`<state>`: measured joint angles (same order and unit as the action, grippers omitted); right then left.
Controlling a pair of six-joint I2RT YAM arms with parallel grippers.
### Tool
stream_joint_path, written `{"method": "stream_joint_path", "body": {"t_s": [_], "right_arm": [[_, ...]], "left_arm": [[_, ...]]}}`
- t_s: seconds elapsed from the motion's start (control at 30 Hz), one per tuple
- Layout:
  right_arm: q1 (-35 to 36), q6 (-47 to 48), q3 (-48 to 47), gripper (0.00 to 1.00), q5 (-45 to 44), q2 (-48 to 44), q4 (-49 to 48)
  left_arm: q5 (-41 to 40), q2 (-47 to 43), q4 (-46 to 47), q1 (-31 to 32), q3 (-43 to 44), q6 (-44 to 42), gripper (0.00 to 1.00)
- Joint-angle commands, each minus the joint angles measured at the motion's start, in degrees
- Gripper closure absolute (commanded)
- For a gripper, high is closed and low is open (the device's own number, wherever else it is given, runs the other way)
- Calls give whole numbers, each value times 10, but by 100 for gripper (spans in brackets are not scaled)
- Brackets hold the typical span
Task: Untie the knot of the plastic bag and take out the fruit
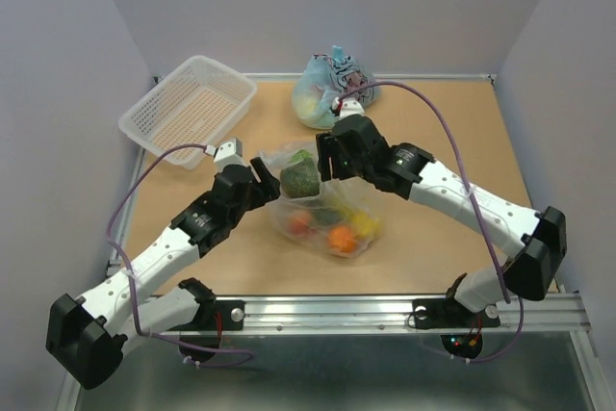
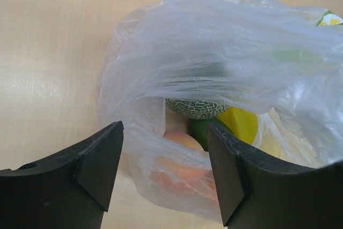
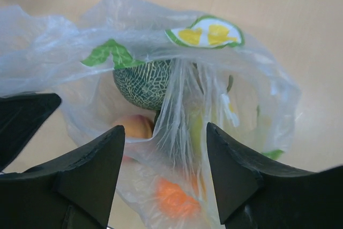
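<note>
A white mesh basket (image 1: 188, 108) sits at the far-left corner of the table (image 1: 462, 228). Right of it, the left gripper (image 2: 165, 132) hangs at the left side of the plastic bag (image 1: 332, 223), its jaws spread apart and clamping nothing, with loose film lying between them. The bag lies in the middle of the table. It is thin, crinkled and see-through, with small yellow and green printed marks. Through it show 1 netted green melon (image 3: 143, 81) at the far end, a pink-orange peach (image 3: 134, 126), an orange (image 3: 174, 199) and a yellow lemon (image 2: 241, 124). The right gripper (image 3: 164, 132) is at the bag's far-right side, also spread wide, with a fold of film between its jaws ungripped. A knotted light-blue bag (image 1: 332, 89) stands at the far edge.
</note>
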<state>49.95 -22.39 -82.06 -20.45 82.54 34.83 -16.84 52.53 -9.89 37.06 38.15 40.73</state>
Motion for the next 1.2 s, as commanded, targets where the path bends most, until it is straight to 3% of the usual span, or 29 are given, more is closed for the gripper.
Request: {"method": "stream_joint_path", "body": {"t_s": [0.0,0.23,0.43,0.53,0.67,0.7,0.93,1.17], "right_arm": [[3,-55,44,34,43,33,-57],[3,-85,87,36,-5,87,-136],[3,-88,115,45,-4,119,-180],[3,-75,131,59,25,110,-187],[3,-46,158,95,65,60,-187],[3,-39,173,98,70,33,-187],[4,-16,250,99,146,-66,-187],[14,17,302,99,189,-134,-187]], "left_arm": [[-6,-19,-13,2,27,-7,26],[14,-68,-31,3,24,-21,26],[63,-90,-41,6,27,-33,26],[104,-88,-25,16,28,-62,26],[128,-63,-15,41,49,-80,26],[129,-47,-14,45,67,-87,26],[108,23,23,67,117,-107,26],[-11,102,68,67,129,-58,27]]}}
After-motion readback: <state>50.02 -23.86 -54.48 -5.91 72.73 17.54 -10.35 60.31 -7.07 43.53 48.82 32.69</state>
